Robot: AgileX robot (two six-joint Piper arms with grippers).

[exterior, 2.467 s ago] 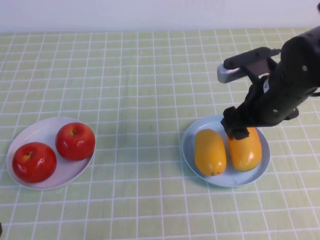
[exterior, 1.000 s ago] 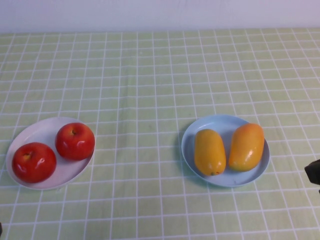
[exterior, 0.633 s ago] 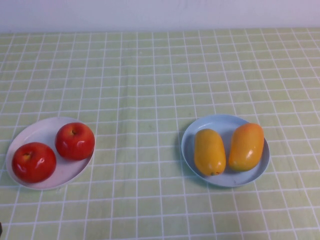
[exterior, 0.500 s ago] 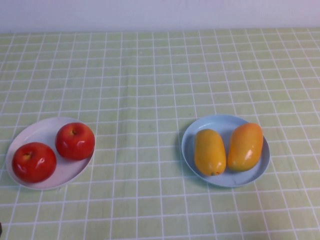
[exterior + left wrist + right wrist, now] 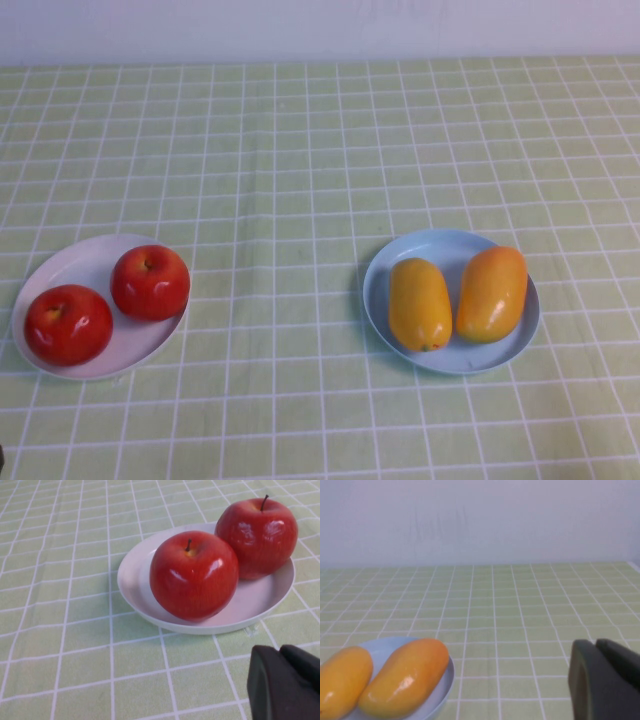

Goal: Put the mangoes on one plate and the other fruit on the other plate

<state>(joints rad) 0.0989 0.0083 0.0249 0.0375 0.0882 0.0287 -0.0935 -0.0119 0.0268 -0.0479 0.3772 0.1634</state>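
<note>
Two yellow-orange mangoes lie side by side on the light blue plate at the right. Two red apples rest on the white plate at the left. Neither gripper shows in the high view. My left gripper hangs shut and empty just short of the white plate and its apples. Off to the side of the blue plate, my right gripper is shut on nothing, apart from the nearer mango.
A green checked cloth covers the whole table. A pale wall stands behind the table's far edge.
My right arm, which hovered over the right-hand mango on the blue plate, has pulled back out of the high view. The fruit and plates have stayed put.
</note>
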